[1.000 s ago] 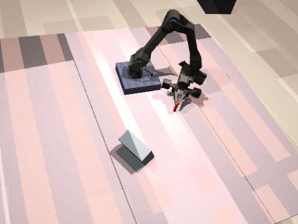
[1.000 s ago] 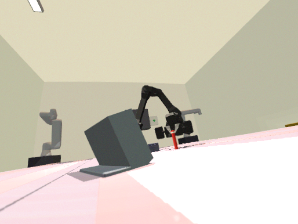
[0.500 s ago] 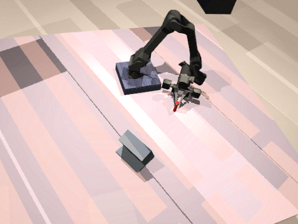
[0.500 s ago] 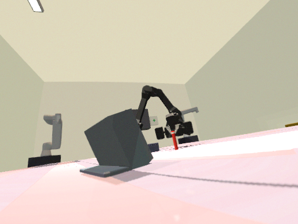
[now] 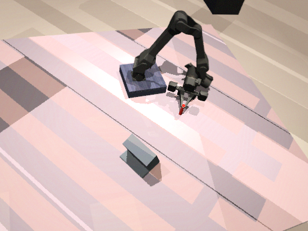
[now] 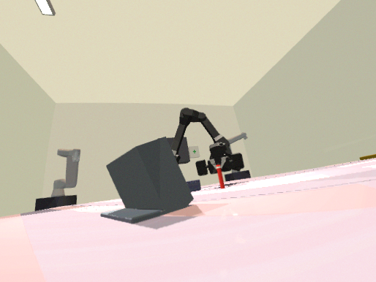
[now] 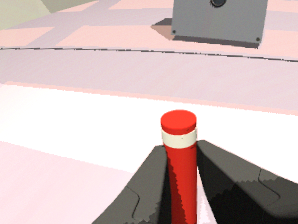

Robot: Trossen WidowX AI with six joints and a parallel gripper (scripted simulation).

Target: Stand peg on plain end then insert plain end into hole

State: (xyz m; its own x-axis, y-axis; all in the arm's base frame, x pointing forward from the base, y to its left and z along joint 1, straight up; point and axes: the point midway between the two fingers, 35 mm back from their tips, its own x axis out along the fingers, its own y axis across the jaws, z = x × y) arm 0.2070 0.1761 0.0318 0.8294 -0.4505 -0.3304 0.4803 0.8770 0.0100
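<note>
in ext. view, gripper (image 6: 219, 163) is closed w/ red peg (image 6: 220, 177) near upright, white band at top. dark sloped panel block (image 6: 153, 175) stands apart, toward 8 o'clock from peg.

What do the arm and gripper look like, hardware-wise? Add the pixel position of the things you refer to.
The arm (image 5: 162, 39) (image 6: 178, 136) is black to dark grey, with chunky rounded joints and straight links. The gripper (image 5: 182, 106) (image 6: 219, 166) (image 7: 180, 152) has tapered dark-grey fingers with thin curved seam lines, plus blocky black side pieces. No cables discernible.
</note>
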